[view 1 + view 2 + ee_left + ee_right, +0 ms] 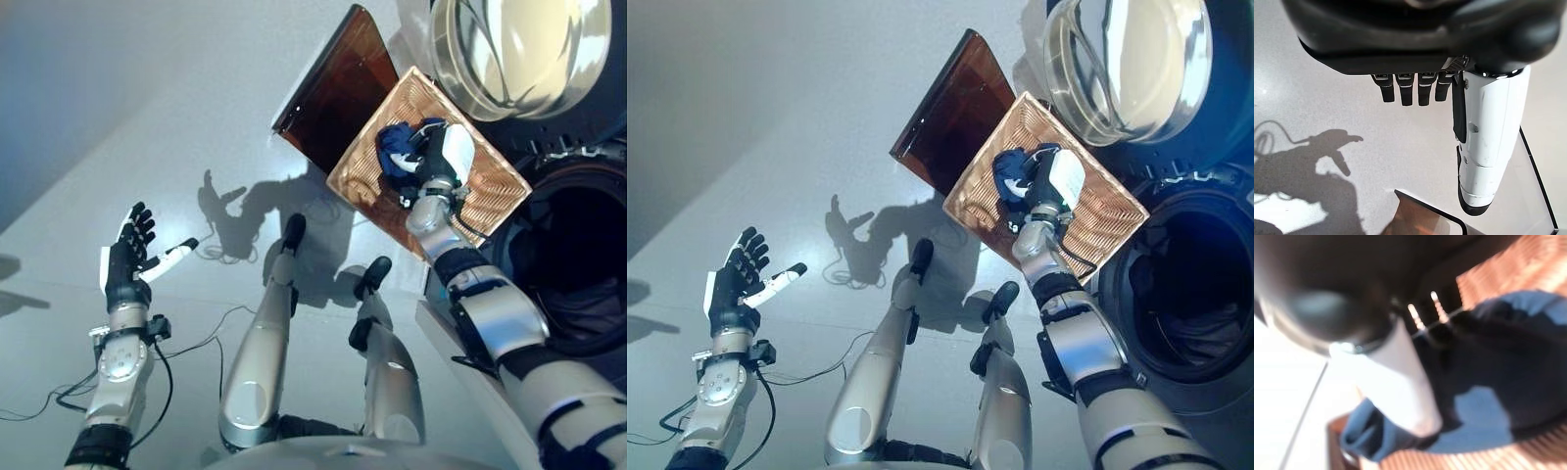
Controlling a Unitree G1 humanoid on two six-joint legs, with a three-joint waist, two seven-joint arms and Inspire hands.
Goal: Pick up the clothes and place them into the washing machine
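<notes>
The right hand [439, 157] reaches into the wicker basket [490, 186], its fingers curled on the blue clothes [395, 142] lying there. The washing machine [1190, 284] stands open to the right. The left hand [132, 250] hovers above the floor, fingers spread.

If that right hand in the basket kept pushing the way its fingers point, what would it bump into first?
The basket, most likely. The right hand reaches into the wicker basket with the blue cloth already gripped in its fingers. Past that comes the basket's floor.
</notes>
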